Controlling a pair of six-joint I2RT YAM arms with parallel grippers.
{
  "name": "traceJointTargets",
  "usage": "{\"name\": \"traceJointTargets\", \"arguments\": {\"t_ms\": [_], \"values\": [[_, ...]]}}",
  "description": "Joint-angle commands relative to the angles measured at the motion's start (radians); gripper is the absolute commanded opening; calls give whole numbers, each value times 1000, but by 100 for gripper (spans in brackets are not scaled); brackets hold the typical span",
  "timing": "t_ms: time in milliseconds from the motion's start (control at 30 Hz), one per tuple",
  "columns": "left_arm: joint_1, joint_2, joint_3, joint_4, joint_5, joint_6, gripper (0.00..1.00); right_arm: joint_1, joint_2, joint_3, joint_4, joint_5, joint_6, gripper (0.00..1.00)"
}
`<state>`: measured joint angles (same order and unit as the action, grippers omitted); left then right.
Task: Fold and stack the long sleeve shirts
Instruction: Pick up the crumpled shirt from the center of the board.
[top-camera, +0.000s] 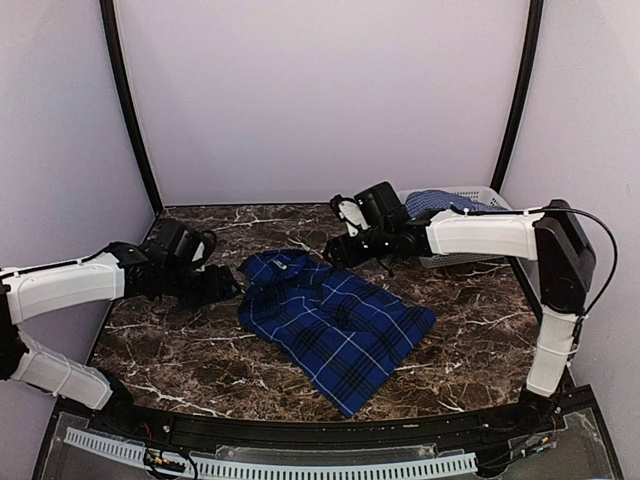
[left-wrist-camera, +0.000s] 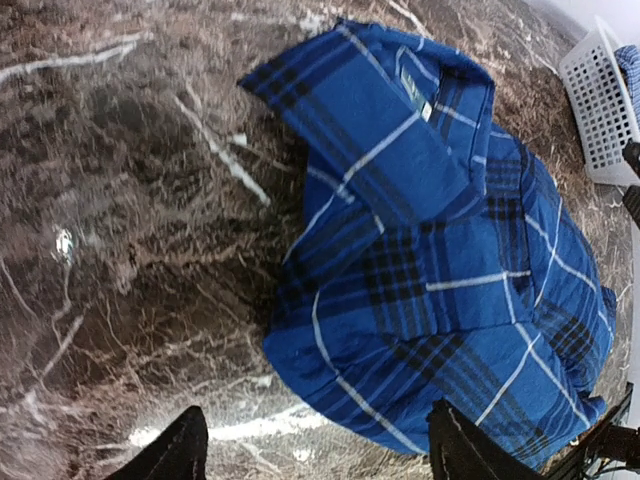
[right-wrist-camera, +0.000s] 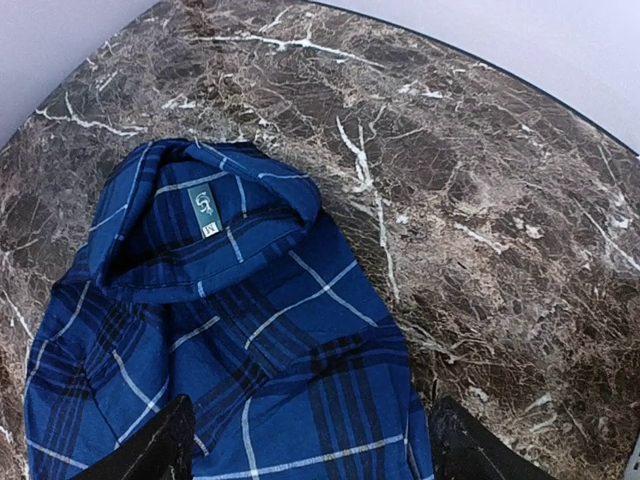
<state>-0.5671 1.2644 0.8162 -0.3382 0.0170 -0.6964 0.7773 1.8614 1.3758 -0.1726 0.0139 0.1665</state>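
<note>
A dark blue plaid shirt (top-camera: 335, 325) with thin white lines lies partly folded on the marble table, collar toward the back. It fills only part of the left wrist view (left-wrist-camera: 440, 270) and the right wrist view (right-wrist-camera: 240, 340). My left gripper (top-camera: 228, 285) is open and empty, just left of the shirt's left edge. My right gripper (top-camera: 335, 252) is open and empty, hovering over the shirt's right shoulder near the collar. A lighter blue fine-checked shirt (top-camera: 440, 202) lies in the white lattice basket (top-camera: 470, 195) at the back right.
The basket's corner also shows in the left wrist view (left-wrist-camera: 600, 110). The dark marble tabletop (top-camera: 180, 340) spreads on both sides of the shirt. Black frame posts stand at the back corners. A white perforated strip runs along the near edge.
</note>
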Motion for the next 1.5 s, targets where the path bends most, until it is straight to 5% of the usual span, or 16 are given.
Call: {"name": "traceJointTargets", "arguments": {"t_ms": [0, 233, 767, 933, 1100, 1267, 1467], "values": [[-60, -49, -85, 90, 56, -135, 73, 26, 80, 91, -42, -1, -10, 77], [-155, 23, -141, 174, 13, -269, 68, 27, 193, 190, -109, 23, 15, 76], [-171, 213, -169, 355, 14, -372, 58, 27, 377, 321, -138, 41, 75, 68], [-171, 226, -149, 350, -5, -368, 34, 27, 414, 360, -137, 39, 104, 56], [-171, 217, -105, 289, -78, -334, 3, 27, 425, 403, -158, 63, 107, 25], [-171, 176, -40, 194, -160, -269, 0, 27, 392, 412, -176, 110, 107, 0], [-171, 102, 61, 41, -301, -168, 0, 25, 321, 405, -192, 167, 95, 0]]}}
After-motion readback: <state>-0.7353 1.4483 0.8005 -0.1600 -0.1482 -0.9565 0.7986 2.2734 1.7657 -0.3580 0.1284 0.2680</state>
